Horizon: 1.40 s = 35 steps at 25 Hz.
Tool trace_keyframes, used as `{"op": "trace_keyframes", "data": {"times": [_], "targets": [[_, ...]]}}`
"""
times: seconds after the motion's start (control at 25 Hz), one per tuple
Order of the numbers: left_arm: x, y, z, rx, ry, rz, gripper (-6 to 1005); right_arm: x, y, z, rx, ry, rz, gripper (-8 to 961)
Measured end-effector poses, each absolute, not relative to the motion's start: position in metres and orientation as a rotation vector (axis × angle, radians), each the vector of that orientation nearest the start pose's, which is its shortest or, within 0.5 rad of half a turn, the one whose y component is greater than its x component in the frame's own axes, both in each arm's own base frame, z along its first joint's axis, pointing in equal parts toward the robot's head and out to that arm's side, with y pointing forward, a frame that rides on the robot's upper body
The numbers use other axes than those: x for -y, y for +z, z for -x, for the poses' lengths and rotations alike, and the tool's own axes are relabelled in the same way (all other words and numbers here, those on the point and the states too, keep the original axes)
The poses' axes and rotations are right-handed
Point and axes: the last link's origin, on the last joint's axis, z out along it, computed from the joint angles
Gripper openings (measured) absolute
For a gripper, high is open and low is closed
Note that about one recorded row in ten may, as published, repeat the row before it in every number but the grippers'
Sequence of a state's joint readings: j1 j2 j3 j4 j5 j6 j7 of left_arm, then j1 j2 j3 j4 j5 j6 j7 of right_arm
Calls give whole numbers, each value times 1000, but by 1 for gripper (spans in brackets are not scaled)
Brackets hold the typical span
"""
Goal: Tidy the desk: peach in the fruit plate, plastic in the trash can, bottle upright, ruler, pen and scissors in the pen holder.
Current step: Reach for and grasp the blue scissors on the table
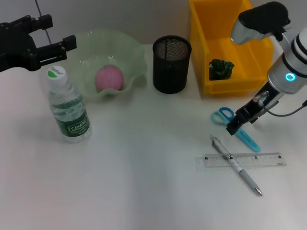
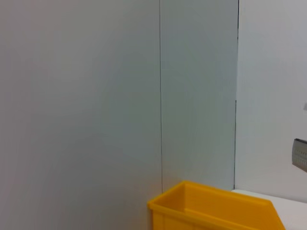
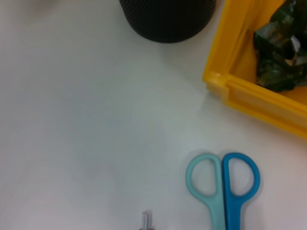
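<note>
A bright-yellow rectangular plastic bin [image 2: 213,211] sits ahead of the left claw, its open rim showing, a pale panelled wall [image 2: 96,96] behind it.

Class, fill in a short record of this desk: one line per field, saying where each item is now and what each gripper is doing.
peach: in the fruit plate
bottle: upright on the desk
plastic: in the trash can
pen holder: on the desk, nothing seen in it
scissors: flat on the desk
pen: lying across the ruler
right gripper: over the scissors
left gripper: open, raised above the bottle
</note>
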<state>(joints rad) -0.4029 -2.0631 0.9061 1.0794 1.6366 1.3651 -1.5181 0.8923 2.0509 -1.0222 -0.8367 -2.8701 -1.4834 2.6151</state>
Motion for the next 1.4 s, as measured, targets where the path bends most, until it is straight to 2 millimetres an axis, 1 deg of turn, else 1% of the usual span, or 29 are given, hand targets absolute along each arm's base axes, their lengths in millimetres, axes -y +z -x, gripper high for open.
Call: {"op": "trace_keyframes", "data": {"times": [0.32, 0.52, 0.84, 1.4], "targets": [[-364, 78, 218, 365, -787, 2407, 805, -405, 4, -216, -1284, -675, 2331, 721], [-364, 78, 219, 362, -785, 2409, 805, -405, 2, -216, -1283, -674, 2332, 721], [-364, 78, 218, 356, -786, 2414, 805, -403, -3, -225, -1287, -691, 2322, 721], [-365, 78, 216, 352, -788, 2414, 805, -405, -4, -229, -1276, -691, 2308, 722]]}}
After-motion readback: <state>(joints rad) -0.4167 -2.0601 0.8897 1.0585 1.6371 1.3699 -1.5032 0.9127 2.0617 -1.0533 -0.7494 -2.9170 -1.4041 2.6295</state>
